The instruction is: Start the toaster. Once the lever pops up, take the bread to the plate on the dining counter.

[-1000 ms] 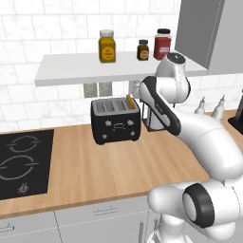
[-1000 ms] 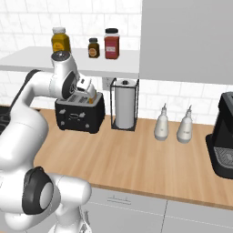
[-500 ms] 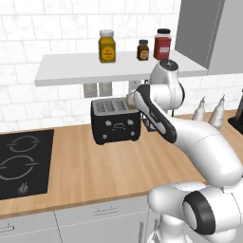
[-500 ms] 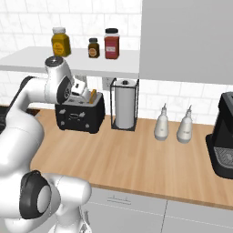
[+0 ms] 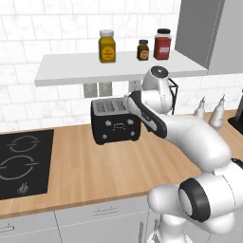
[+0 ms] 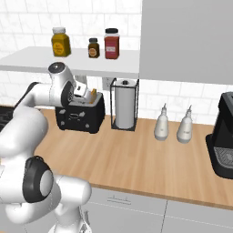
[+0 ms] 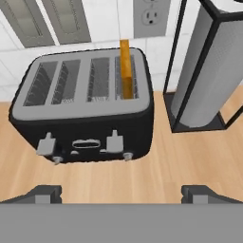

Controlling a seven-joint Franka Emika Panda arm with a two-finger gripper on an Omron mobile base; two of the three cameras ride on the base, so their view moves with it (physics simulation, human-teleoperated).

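Note:
The black toaster with a silver top stands on the wood worktop against the tiled wall. The bread stands upright in its rightmost slot, its orange-brown crust sticking up above the top. Two pale levers sit on the front face. My gripper hovers just in front of and above the toaster, open and holding nothing. The plate and the dining counter are out of view.
A paper towel roll in a black wire stand is right beside the toaster. Two pale bottles and a black coffee machine stand further right. A shelf with jars hangs overhead. The cooktop lies at the left.
My hand has swung left and slightly down, closer to the toaster. The jaws have stayed open, and the toaster and bread have not moved.

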